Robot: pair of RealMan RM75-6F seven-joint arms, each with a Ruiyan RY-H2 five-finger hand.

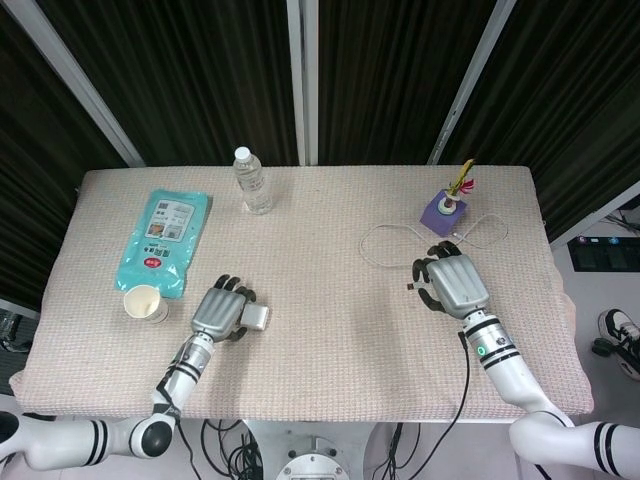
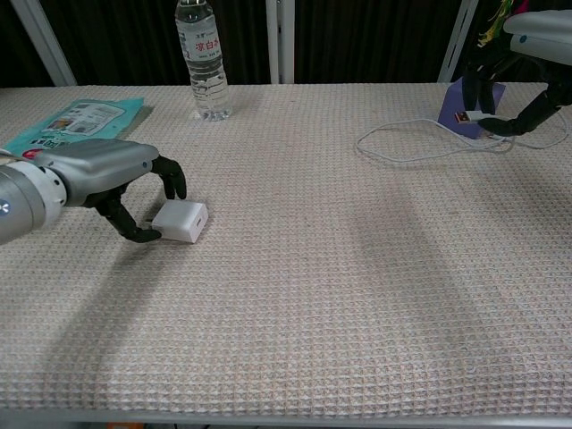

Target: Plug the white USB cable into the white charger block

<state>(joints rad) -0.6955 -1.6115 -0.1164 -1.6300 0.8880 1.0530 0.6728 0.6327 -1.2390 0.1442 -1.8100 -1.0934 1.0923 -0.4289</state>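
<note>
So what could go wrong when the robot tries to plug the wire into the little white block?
1. The left hand has the charger block between its thumb and fingers, curled around it on the cloth; a light block like that may slide or tip instead of being picked up.
2. The right hand pinches the USB cable near its plug; the loose loop could drag and snag the purple holder beside it.
3. The two hands are far apart, so lining up the plug may miss.

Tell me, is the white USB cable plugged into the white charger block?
No. The white USB cable lies far from the white charger block.
</note>
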